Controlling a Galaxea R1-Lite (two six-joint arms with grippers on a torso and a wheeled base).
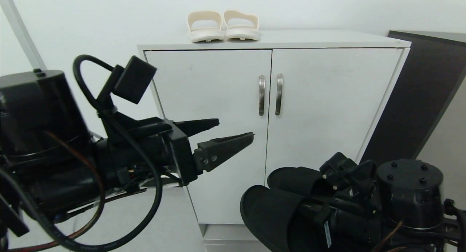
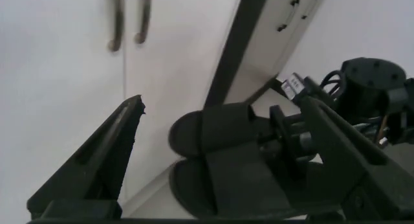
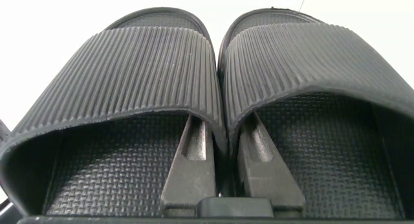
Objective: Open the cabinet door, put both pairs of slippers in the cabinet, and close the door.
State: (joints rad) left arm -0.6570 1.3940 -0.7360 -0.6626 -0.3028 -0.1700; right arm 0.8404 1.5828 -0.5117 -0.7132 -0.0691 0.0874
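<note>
The white cabinet point(image 1: 218, 81) stands with both doors shut and its two metal handles point(image 1: 269, 94) side by side at the middle seam. A beige pair of slippers point(image 1: 222, 26) rests on the cabinet top. My left gripper point(image 1: 236, 128) is open in front of the left door, below and left of the handles, with nothing between its fingers. My right gripper point(image 3: 223, 120) is shut on the black pair of slippers point(image 1: 280, 204), pinching their two inner edges together, low in front of the right door. The left wrist view shows the left gripper point(image 2: 223, 101), the black slippers point(image 2: 220, 153) and the handles point(image 2: 129, 20).
A dark panel point(image 1: 418, 99) stands beside the cabinet's right side. A plain white wall runs behind and to the left of the cabinet. The cabinet's plinth point(image 1: 233, 233) stands on the floor.
</note>
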